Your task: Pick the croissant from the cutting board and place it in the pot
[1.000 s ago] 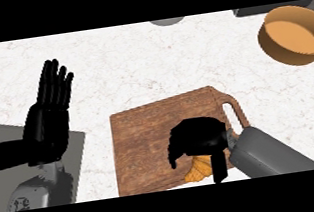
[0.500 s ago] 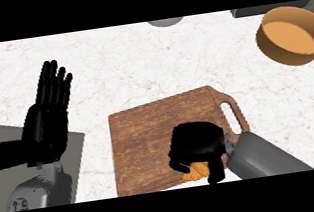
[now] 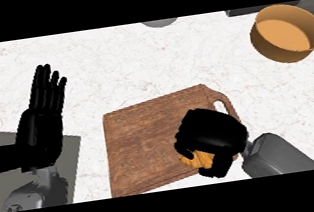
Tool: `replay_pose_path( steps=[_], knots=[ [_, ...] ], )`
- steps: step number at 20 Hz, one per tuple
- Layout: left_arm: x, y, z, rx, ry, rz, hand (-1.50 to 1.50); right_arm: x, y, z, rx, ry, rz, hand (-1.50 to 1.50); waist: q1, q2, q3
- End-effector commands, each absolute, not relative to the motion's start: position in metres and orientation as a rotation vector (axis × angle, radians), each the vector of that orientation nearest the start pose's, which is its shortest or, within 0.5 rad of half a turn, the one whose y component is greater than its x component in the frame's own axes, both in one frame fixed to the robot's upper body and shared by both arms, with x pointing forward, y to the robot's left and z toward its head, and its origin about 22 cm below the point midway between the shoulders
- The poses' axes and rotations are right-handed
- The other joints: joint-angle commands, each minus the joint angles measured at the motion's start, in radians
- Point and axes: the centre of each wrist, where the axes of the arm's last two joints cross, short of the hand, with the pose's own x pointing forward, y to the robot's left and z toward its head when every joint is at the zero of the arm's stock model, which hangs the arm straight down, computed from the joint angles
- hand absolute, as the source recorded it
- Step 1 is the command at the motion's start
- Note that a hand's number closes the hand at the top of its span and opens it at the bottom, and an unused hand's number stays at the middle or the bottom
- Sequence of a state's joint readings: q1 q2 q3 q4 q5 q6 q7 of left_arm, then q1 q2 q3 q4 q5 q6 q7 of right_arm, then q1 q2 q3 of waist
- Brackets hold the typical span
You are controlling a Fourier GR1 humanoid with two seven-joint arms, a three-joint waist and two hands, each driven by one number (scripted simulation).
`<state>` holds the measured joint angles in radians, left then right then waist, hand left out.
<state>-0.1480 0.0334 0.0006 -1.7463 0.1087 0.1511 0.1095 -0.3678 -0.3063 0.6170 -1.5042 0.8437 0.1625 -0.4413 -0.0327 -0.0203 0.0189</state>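
Right hand [image 3: 210, 135]: fingers curled down and clamped on the croissant [image 3: 197, 161]; only an orange bit shows beneath the palm
Change: within the last second the fingers have drawn in tighter, while the hand has shifted to the right
Croissant: under the hand, low over the cutting board's [image 3: 141, 138] near right corner; no lift evident
Pot [image 3: 288, 32]: well apart, ahead and right of the hand, on the counter [image 3: 124, 64]
Meaning: the grasp looks made; lifting and carrying remain
Left hand [image 3: 42, 125]: open, fingers up, resting far left
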Motion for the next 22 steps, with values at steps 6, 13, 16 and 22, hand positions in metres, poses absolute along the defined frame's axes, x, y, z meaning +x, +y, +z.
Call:
replay_pose_path(
  steps=[6, 13, 16, 22],
  knots=[
    [0.264, 0.263, 0.070, 0.173, -1.734, 0.089, 0.00, 0.239, -0.146, 0.105, 1.044, 3.021, -2.166, 1.50, -0.043, 0.003, -0.021],
    [0.267, 0.254, 0.078, 0.139, -1.753, 0.091, 0.00, 0.220, -0.187, 0.180, 1.526, 3.265, -1.567, 1.50, -0.008, 0.014, -0.020],
    [0.278, 0.258, 0.085, 0.145, -1.778, 0.061, 0.00, 0.225, -0.205, 0.207, 1.764, 3.218, -1.358, 1.50, 0.001, 0.019, -0.020],
    [0.282, 0.254, 0.085, 0.112, -1.765, 0.042, 0.00, 0.246, -0.269, 0.232, 1.946, 3.252, -1.218, 1.50, 0.023, 0.024, -0.019]
  ],
)
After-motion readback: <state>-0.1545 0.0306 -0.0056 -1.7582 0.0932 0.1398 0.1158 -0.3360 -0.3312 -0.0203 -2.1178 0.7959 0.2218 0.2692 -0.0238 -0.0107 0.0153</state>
